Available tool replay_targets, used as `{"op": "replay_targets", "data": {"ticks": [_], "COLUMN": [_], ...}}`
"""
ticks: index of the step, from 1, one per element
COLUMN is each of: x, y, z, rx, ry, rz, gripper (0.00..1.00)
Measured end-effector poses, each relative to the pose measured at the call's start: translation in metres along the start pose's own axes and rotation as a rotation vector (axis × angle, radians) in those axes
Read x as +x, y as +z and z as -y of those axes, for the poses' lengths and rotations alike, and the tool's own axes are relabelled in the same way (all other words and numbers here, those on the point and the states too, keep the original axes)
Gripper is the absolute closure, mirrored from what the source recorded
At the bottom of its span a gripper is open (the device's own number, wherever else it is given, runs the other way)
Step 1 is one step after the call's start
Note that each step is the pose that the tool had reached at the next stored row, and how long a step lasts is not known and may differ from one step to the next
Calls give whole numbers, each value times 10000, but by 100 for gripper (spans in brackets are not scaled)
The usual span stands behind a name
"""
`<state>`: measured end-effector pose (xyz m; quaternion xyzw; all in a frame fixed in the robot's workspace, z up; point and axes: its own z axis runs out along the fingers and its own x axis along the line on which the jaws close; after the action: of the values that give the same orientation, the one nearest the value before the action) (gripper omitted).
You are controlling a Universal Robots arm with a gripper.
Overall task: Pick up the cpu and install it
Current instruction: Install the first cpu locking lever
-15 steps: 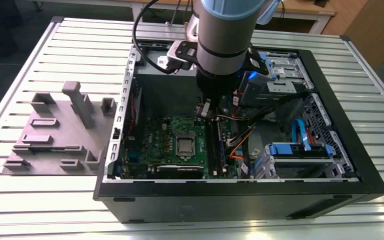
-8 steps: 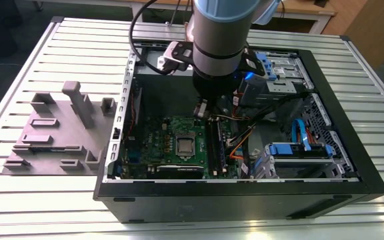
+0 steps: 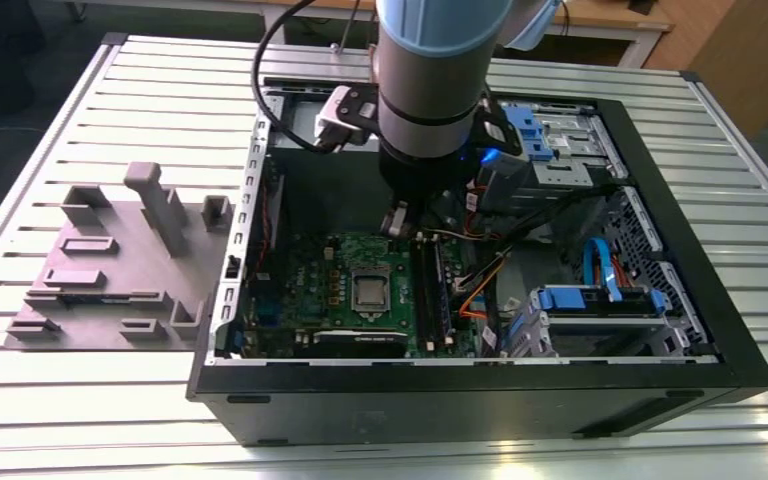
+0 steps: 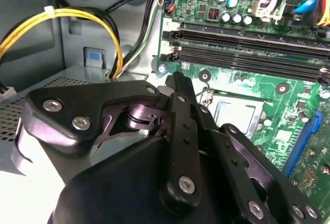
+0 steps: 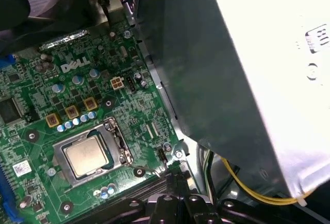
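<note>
The grey robot arm reaches straight down into the open black computer case [image 3: 704, 330], which lies on its side on the ribbed metal counter [image 3: 64, 400]. Its black gripper [image 3: 399, 222] hangs above the green motherboard [image 3: 307, 268]; the fingers are closed together. The small flat square cpu [image 5: 86, 154] with its silvery metal top lies flat, face up, in the metal-framed socket [image 5: 119, 141] at the board's middle, its edges square to the frame.

The cpu [image 5: 86, 153] — a small flat square chip with a silvery-grey metal top — lies flat in the lower left of the first wrist view, seated within its metal-framed socket.
</note>
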<state>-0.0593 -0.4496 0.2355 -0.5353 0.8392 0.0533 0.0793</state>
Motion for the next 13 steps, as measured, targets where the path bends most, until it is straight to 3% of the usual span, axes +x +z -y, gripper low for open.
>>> {"op": "replay_targets", "data": {"ticks": [6, 8, 10, 13], "x": [4, 5, 5, 6], "y": [18, 24, 25, 30], "z": [-1, -2, -2, -1], "rx": [1, 17, 63, 121], "ry": [3, 1, -7, -19], "rz": [-1, -35, -155, -391], "gripper": [90, 90, 90, 90]}}
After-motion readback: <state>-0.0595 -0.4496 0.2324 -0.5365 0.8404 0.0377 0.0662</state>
